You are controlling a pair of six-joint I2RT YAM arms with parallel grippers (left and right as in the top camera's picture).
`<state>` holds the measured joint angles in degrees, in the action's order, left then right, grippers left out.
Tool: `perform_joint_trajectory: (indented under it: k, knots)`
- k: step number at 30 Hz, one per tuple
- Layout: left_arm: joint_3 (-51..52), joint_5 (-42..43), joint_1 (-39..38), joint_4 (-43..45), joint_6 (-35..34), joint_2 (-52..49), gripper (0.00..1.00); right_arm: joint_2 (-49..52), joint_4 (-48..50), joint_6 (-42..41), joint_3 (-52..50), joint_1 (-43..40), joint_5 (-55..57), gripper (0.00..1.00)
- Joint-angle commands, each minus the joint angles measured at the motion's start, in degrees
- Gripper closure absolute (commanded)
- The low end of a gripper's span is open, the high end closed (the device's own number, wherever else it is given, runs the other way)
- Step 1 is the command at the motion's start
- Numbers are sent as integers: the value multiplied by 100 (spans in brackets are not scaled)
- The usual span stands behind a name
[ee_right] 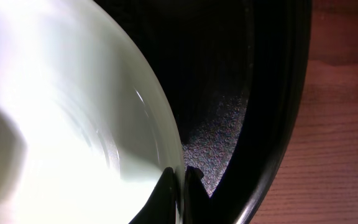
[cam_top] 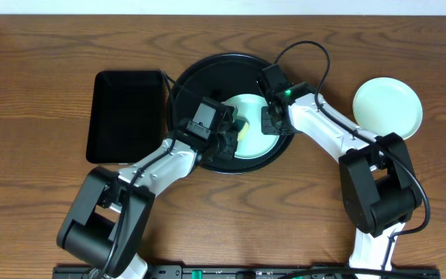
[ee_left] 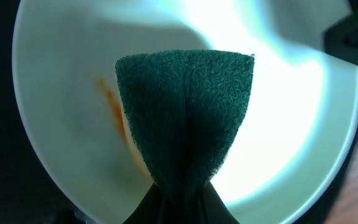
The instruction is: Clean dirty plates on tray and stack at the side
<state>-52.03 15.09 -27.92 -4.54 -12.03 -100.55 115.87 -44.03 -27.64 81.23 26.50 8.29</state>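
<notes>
L gripper (ee_left: 180, 205) clenched on dark green scouring pad (ee_left: 185, 112), pad over pale turquoise round plate (cam_top: 255, 108) beside its orange smear (ee_left: 109, 99). R gripper (ee_right: 180, 183) pinches that plate's rim. Plate sits in big round black tray (cam_top: 207, 77), far-middle of table (cam_top: 37, 194). 2nd turquoise plate (cam_top: 387, 107) near table's right edge.

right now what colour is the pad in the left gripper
The pad is dark green, seen best in the left wrist view.
</notes>
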Motion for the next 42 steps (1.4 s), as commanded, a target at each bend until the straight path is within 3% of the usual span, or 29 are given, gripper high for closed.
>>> perform_joint_trajectory:
  k: [1, 42]
  knots:
    - [17, -319, -2, 46, -4, -81, 92, 17, -9, -15, -48, 48, -39, 99]
    - [33, -981, -7, 728, 122, -662, 92, 20, -2, 48, -70, 59, -149, 99]
